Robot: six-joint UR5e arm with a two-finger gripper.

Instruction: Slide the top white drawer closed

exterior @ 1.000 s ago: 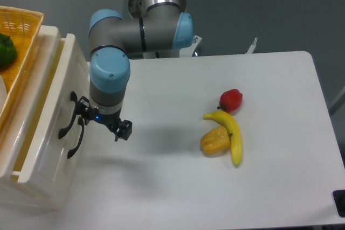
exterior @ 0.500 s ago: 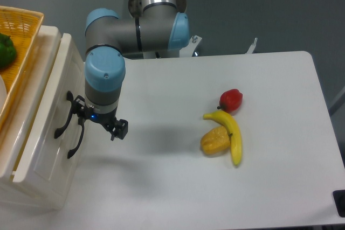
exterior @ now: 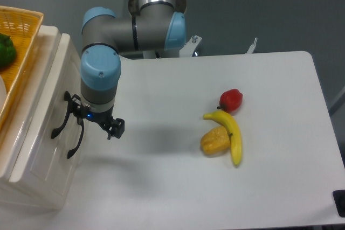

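The top white drawer stands at the left of the table, pushed almost flush with the cabinet, with none of its inside showing. Its black curved handle sits on the panelled front. My gripper points down right beside that front and is open. Its left finger is against the drawer face near the handle, and its right finger hangs over the table. Nothing is held between the fingers.
The second drawer's black handle lies just below. A woven yellow basket with a green pepper sits on the cabinet. A red pepper, a banana and a yellow pepper lie mid-table.
My gripper has moved left with its finger on the drawer front, and the top drawer has slid in, so the gap showing its inside has closed.
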